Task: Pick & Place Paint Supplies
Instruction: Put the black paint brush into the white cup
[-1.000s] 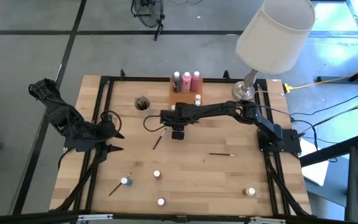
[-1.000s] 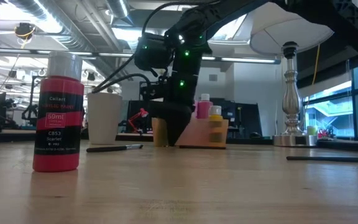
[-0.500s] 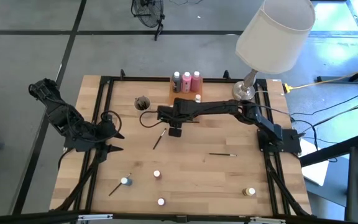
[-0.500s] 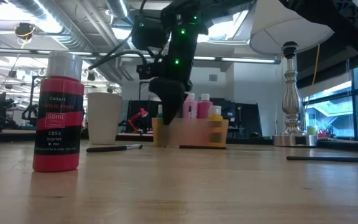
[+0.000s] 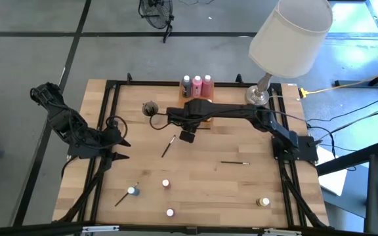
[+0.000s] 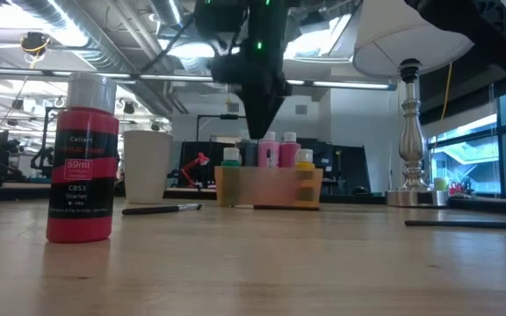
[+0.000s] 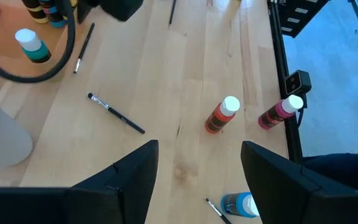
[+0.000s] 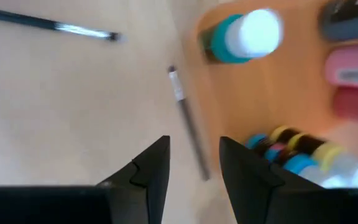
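My right gripper [image 6: 262,123] [image 8: 194,168] hangs open, pointing down, above the near edge of the orange tray [image 5: 201,108]. It holds nothing. Below it a thin dark paintbrush [image 8: 188,127] lies flat on the table along the tray's near edge [image 6: 275,207]. In the tray stand three squeeze bottles [image 5: 197,84], a teal white-capped bottle [image 8: 244,37] and several tiny pots [image 8: 291,152]. My left gripper [image 7: 197,180] [image 5: 120,149] waits open at the table's left side. More brushes [image 5: 168,145] [image 5: 235,162] and small bottles [image 5: 166,184] [image 5: 132,191] rest on the table.
A grey cup [image 5: 150,108] stands left of the tray. A table lamp [image 5: 268,92] stands at the far right. More small bottles [image 5: 170,212] [image 5: 262,202] stand near the front edge. A red bottle [image 6: 82,158] stands close to the low camera. Bare wood lies mid-table.
My right gripper has risen from table height in front of the tray to well above it, rolling a little about its own axis. The brush by the tray's near edge stays lying on the table.
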You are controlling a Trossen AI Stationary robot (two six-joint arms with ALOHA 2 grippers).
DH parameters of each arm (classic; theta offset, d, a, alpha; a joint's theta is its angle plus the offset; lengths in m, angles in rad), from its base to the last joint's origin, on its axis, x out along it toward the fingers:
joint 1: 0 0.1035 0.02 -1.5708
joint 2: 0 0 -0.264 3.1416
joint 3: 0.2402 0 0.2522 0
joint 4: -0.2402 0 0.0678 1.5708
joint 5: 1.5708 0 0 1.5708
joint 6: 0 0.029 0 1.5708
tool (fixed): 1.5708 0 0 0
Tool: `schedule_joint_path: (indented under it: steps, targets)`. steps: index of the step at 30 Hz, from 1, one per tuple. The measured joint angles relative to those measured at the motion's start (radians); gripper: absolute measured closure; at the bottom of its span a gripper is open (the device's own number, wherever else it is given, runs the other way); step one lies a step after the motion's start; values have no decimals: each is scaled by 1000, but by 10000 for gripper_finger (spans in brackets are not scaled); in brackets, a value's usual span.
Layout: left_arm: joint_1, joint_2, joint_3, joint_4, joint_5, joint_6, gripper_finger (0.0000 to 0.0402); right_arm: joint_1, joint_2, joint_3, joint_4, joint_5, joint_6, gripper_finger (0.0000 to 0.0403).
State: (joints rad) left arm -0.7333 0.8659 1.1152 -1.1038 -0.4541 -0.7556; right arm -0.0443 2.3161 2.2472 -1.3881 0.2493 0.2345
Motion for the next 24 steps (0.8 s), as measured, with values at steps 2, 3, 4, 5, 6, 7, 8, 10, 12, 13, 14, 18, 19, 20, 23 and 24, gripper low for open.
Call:
schedule_joint_path:
  steps: [2, 3, 4, 5, 6, 7, 8, 10, 12, 13, 14, 18, 19, 20, 23, 24]
  targets:
    - [0, -2, 0, 0, 0, 0, 176, 8, 0, 33, -44, -67, 43, 261]
    - [0, -3, 0, 0, 0, 0, 176, 14, 0, 49, -70, -107, 67, 261]
    - [0, -5, 0, 0, 0, 0, 176, 19, 0, 62, -84, -150, 94, 261]
    - [0, -7, 0, 0, 0, 0, 176, 26, 0, 74, -92, -198, 123, 261]
    - [0, -8, 0, 0, 0, 0, 176, 33, -1, 84, -105, -247, 154, 261]
    - [0, -10, 0, 0, 0, 0, 176, 40, 0, 94, -123, -298, 186, 261]
    - [0, -12, 0, 0, 0, 0, 176, 48, 0, 103, -137, -351, 222, 261]
    - [0, -17, 0, 0, 0, 5, 176, 67, -1, 109, -137, -463, 293, 261]
    - [0, -21, 0, 3, 0, 16, 176, 92, 0, 108, -141, -558, 352, 261]
    - [0, -22, 0, 8, 0, 22, 176, 107, 0, 108, -146, -600, 378, 261]
    - [0, -23, 0, 13, 0, 30, 176, 124, 0, 108, -153, -632, 401, 261]
    - [0, -23, 0, 47, 10, 74, 176, 200, 0, 102, -163, -665, 492, 261]
    - [0, -23, 0, 49, 15, 85, 176, 217, 0, 102, -162, -665, 514, 261]
    - [0, -23, 0, 56, 26, 95, 176, 236, 0, 102, -158, -664, 535, 261]
    - [0, -23, 0, 70, 55, 117, 176, 290, 0, 102, -137, -618, 623, 261]
    - [0, -23, 0, 77, 66, 125, 176, 308, 0, 102, -122, -600, 656, 261]
